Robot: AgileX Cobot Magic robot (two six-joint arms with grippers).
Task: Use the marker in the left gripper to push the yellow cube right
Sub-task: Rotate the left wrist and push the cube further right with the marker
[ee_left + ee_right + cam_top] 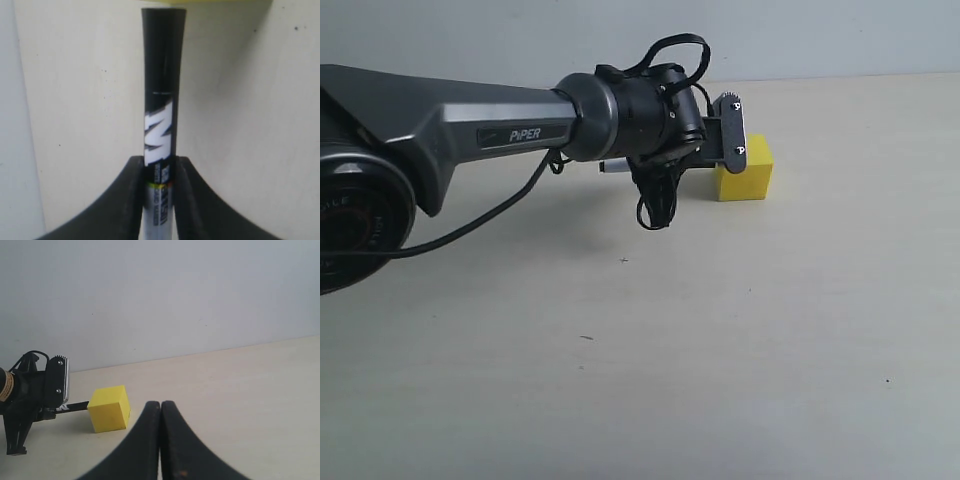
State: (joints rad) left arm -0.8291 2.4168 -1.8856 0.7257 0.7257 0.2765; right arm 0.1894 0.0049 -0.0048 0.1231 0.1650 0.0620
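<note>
My left gripper point(724, 150) is shut on the marker point(161, 100); its black fingers point(134, 190) clamp the barrel well behind the black cap. The cap points at the yellow cube point(220, 2), a yellow strip at the edge of the left wrist view, and its tip reaches that strip. From the right wrist view the marker point(75, 406) touches the near-left face of the yellow cube point(109, 409), with the left gripper point(50, 385) just behind it. In the exterior view the yellow cube point(745, 170) sits right of the gripper, and the marker's white end point(612, 166) pokes out behind. My right gripper point(160, 407) is shut on nothing.
The pale beige table point(720, 350) runs wide to the right of the cube and toward the front. A plain grey-white wall point(175, 300) stands behind it. The dark grey PiPER arm point(470, 125) crosses the left half, its black cable point(480, 225) drooping.
</note>
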